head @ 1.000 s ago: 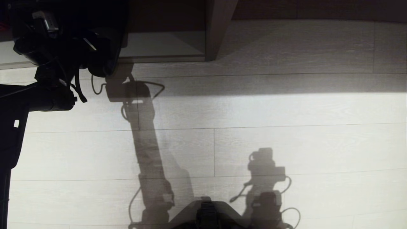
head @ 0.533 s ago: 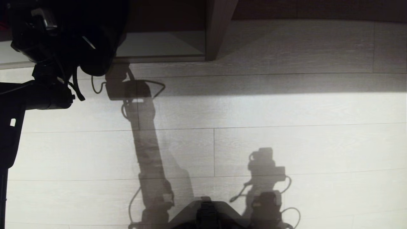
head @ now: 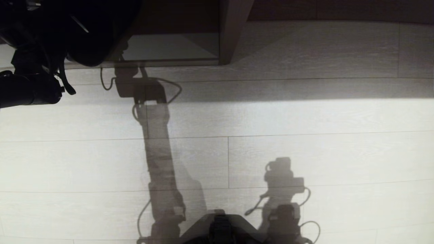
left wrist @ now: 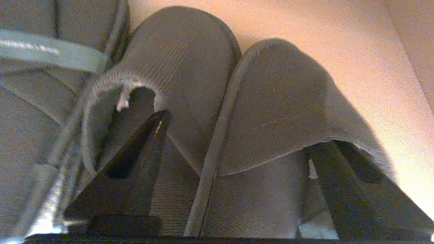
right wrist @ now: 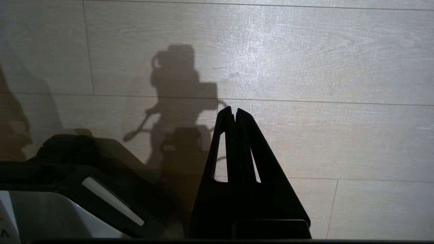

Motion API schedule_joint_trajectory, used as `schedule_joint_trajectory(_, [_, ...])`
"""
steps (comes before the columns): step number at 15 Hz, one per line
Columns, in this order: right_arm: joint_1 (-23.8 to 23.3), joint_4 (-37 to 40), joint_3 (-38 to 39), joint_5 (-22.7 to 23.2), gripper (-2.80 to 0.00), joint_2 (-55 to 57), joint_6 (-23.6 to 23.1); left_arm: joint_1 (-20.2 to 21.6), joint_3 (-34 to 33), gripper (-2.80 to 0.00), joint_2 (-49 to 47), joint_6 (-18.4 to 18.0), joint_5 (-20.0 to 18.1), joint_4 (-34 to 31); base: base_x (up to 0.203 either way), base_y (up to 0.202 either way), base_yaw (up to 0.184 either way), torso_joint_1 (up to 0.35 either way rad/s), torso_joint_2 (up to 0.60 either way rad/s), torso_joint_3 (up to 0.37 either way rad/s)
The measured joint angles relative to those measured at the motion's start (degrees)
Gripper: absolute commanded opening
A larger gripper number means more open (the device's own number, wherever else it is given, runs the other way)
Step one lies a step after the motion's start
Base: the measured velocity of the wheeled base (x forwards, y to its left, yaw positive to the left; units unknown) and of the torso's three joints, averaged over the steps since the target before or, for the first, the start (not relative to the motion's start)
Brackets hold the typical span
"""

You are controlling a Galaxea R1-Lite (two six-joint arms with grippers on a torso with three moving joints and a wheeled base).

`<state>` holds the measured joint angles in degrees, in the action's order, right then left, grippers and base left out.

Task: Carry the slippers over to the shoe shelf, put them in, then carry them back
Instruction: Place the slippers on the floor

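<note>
The slippers [left wrist: 271, 101] lie side by side in the left wrist view, grey fabric, with rounded toes pointing away from the camera, on a pale warm-lit board. My left gripper [left wrist: 237, 152] is open over their heel ends. One dark finger [left wrist: 145, 149] stands in the mouth of one slipper and the other finger [left wrist: 342, 176] in the mouth of its mate. In the head view the left arm [head: 30, 91] is a black silhouette at the top left, reaching into the shoe shelf [head: 169, 47]. My right gripper [right wrist: 234, 110] is shut and empty over the floor.
Another grey fabric item with a pale strap across it lies close beside the slippers. The shelf's upright side panel [head: 234, 30] stands right of the opening. Pale plank floor [head: 305, 152] stretches in front, crossed by the arms' shadows. The robot's base [head: 220, 227] shows at the bottom.
In the head view the left arm's silhouette has moved up and to the left, deeper toward the shelf opening, and its shadow on the floor has shifted up with it.
</note>
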<state>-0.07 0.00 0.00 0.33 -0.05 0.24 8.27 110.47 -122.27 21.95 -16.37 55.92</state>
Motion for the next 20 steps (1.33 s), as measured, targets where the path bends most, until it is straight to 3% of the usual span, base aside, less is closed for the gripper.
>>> schedule_joint_trajectory(10, [0.0,0.0,0.0,0.0,-2.8,0.0,0.0,-0.9,-11.9,0.0,8.2,-1.2,0.0,0.7,0.0,0.0,0.0,0.0,0.0,0.0])
schedule_joint_trajectory(12, [0.0,0.0,0.0,0.0,-2.8,0.0,0.0,-1.5,-14.6,0.0,9.0,-2.8,0.0,0.7,0.0,0.0,0.0,0.0,0.0,0.0])
schedule_joint_trajectory(17, [0.0,0.0,0.0,0.0,-2.8,0.0,0.0,-1.3,-16.1,0.0,9.7,-3.6,-0.2,1.0,0.0,0.0,0.0,0.0,0.0,0.0])
schedule_joint_trajectory(20, [0.0,0.0,0.0,0.0,-2.8,0.0,0.0,0.0,-15.7,0.0,9.8,-3.8,-2.3,2.0,0.0,0.0,0.0,0.0,0.0,0.0])
